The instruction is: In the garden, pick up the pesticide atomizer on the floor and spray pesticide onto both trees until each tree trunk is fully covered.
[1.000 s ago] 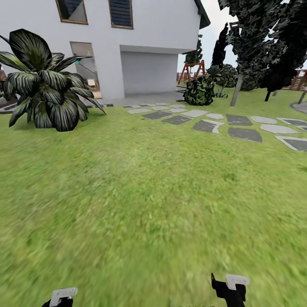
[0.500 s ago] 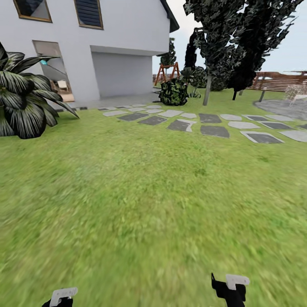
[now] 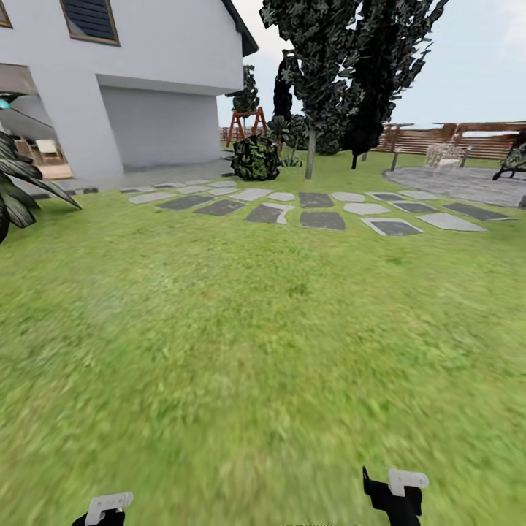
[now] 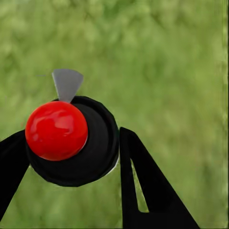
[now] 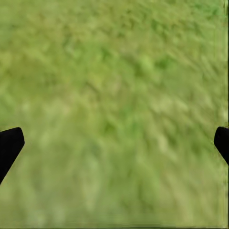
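The left gripper (image 4: pixel 71 157) is closed on the atomizer (image 4: pixel 71 143), red cap up. The right gripper (image 5: pixel 114 143) hangs spread and empty over grass (image 3: pixel 241 351). The trees (image 3: pixel 343 66) stand far off, beyond the stepping stones (image 3: pixel 321 219). Recommended: drive toward the trunk (image 3: pixel 310 155), keep the grip firm, and stop within spray reach.

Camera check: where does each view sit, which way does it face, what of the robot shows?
Head view: on the head, facing forward and down over lawn to stepping stones, trees and house; left end effector and right end effector at the bottom edge.
Left wrist view: on the left arm, facing down at grass; both fingers clamp the atomizer.
Right wrist view: on the right arm, facing down at grass; fingertips spread wide.
Shared: all three show the lawn.
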Robot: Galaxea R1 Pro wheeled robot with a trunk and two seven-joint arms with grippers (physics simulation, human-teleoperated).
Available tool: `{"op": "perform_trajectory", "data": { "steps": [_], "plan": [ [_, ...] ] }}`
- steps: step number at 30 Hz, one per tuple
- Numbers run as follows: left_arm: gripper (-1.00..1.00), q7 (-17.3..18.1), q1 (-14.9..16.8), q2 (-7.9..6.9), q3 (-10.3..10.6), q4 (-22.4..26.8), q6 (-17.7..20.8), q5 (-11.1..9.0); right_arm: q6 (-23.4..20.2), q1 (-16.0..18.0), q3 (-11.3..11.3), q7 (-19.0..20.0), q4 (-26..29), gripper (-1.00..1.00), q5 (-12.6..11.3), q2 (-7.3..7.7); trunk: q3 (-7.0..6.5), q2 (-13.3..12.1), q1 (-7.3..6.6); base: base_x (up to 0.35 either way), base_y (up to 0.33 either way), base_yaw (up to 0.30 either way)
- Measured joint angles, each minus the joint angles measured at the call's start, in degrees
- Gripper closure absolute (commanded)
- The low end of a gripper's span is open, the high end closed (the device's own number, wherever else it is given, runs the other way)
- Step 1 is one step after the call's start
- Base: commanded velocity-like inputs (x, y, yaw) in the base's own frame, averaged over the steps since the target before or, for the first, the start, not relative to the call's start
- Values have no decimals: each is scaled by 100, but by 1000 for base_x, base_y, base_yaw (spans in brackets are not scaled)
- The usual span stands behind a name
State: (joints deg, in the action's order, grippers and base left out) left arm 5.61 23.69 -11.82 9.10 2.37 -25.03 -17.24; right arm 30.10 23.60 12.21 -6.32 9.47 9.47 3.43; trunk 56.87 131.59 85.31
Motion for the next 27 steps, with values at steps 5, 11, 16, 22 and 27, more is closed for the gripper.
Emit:
{"op": "perform_trajectory", "data": {
  "steps": [5, 11, 16, 22, 27],
  "plan": [
    [100, 0, 0, 0, 0, -2, 0, 0, 0, 0, 0, 0, -1, -100, 3, 2, 0, 0, 0, 0, -277, -300],
    [100, 0, 0, -1, 0, -2, 0, 0, 0, 0, 0, 0, -1, -100, 3, 2, 0, 0, 0, 0, -277, -300],
    [100, 0, 0, 1, 1, -2, 0, 1, 0, 0, 0, 0, -6, -100, 3, 2, 0, 0, 0, 0, -277, -300],
    [100, 0, 0, -1, 0, -2, 0, 0, 0, 0, 0, 0, -7, -100, 3, 2, 0, 0, 0, 0, -277, -300],
    [100, 0, 0, 0, 1, -2, 0, 1, 0, 0, 0, 0, -7, -100, 3, 2, 0, 0, 0, 0, -277, -300]
  ]
}}
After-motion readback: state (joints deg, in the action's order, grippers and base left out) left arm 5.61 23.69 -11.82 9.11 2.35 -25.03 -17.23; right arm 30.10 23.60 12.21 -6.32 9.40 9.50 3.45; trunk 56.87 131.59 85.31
